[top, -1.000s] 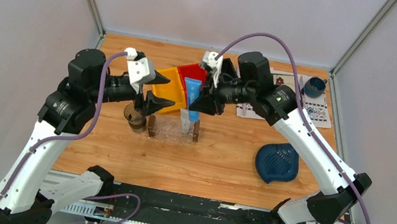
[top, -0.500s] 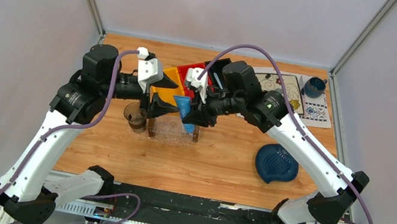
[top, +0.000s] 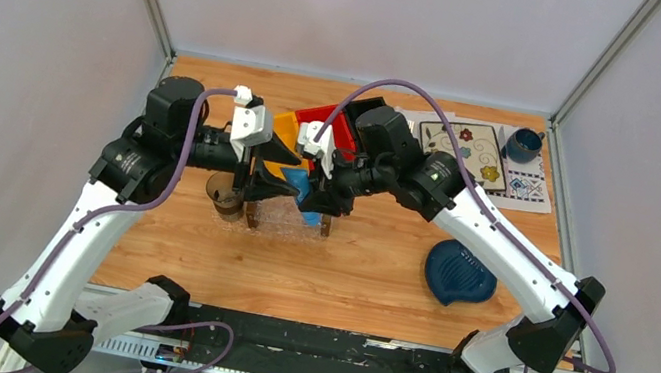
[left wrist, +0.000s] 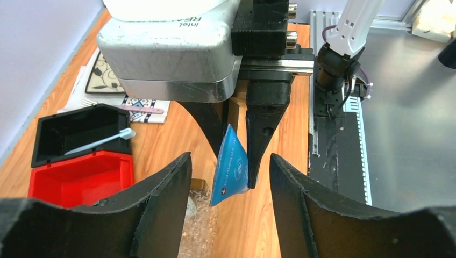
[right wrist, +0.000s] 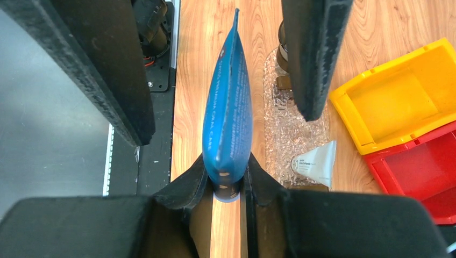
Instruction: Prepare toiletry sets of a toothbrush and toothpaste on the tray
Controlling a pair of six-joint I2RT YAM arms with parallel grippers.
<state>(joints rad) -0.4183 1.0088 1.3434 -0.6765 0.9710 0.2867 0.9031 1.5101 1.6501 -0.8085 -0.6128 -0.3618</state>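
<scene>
1. Jaws first: the right gripper (right wrist: pixel 227 174) is clamped on the cap end of the bright blue squeeze tube of toothpaste (right wrist: pixel 228 102). The left gripper (left wrist: pixel 230 158) stands wide, one finger either side of the tube's flat crimped end, and as far as I can see it does not touch the tube.
2. That tube hangs in the air between the two arms, high above the clear, textured rectangular tray (right wrist: pixel 277 129). Whether it is squarely over the tray I cannot tell.
3. It looks light and soft. The body would probably dent under a hard pinch, and its glossy skin may slip. The stiff cap end or the flat crimp seem the safest holds.
4. It is wedge-shaped, plump at the cap and thinning to a sharp seam, with white print.
5. A white-grey tube (right wrist: pixel 317 161) already lies on the tray, and the pale blue toothbrush (left wrist: pixel 102 141) waits in the black bin (left wrist: pixel 59 129).
</scene>
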